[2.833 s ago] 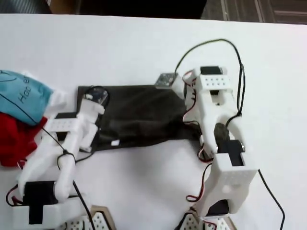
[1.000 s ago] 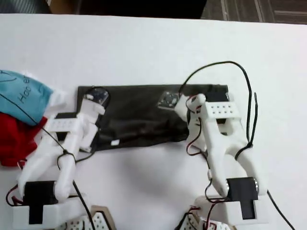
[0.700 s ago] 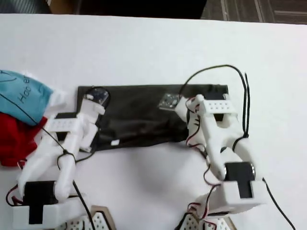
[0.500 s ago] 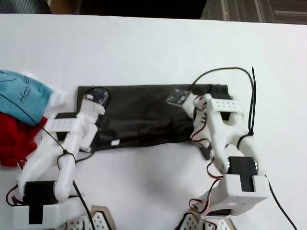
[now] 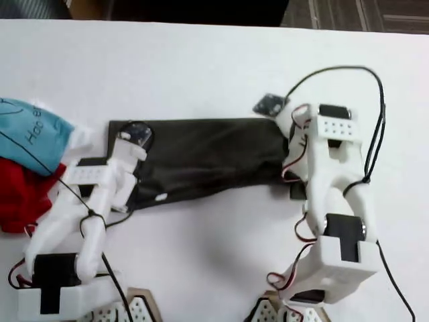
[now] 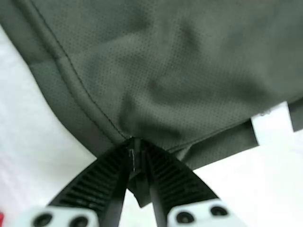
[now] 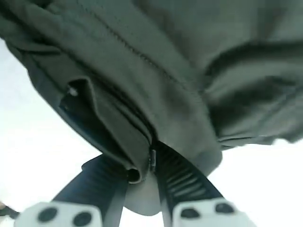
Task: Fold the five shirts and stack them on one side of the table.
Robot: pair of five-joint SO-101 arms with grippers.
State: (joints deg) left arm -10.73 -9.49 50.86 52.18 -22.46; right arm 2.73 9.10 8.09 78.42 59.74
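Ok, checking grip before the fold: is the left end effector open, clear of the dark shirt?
No, the left end effector is pinched shut on the dark shirt's hem.

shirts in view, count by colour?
dark shirt: 1
blue shirt: 1
red shirt: 1
total: 3
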